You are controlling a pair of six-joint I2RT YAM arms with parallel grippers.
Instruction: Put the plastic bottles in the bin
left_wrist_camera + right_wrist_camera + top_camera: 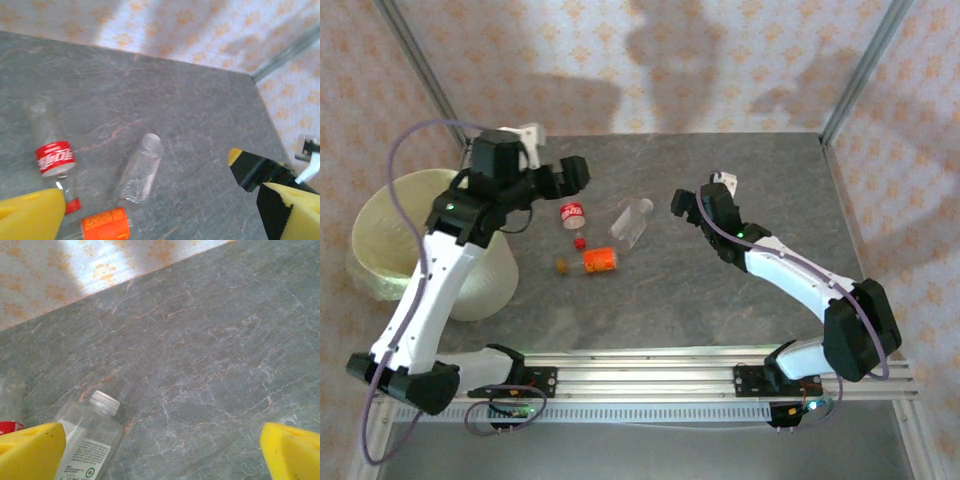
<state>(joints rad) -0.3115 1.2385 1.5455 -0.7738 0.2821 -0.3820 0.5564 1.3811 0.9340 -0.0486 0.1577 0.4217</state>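
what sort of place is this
Likely a robot test cell: two arms bolted to a metal rail, a grey table framed by metal posts, and patterned sheets hung behind it.

Overhead looks down; close wrist views share clear bottle (141,167).

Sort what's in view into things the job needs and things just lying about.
Job: clear plastic bottle with red label; clear plastic bottle with white cap; orange-labelled plastic bottle; large round bin lined with pale yellow-green bag.
Lying about: grey marbled table; silver metal rail.
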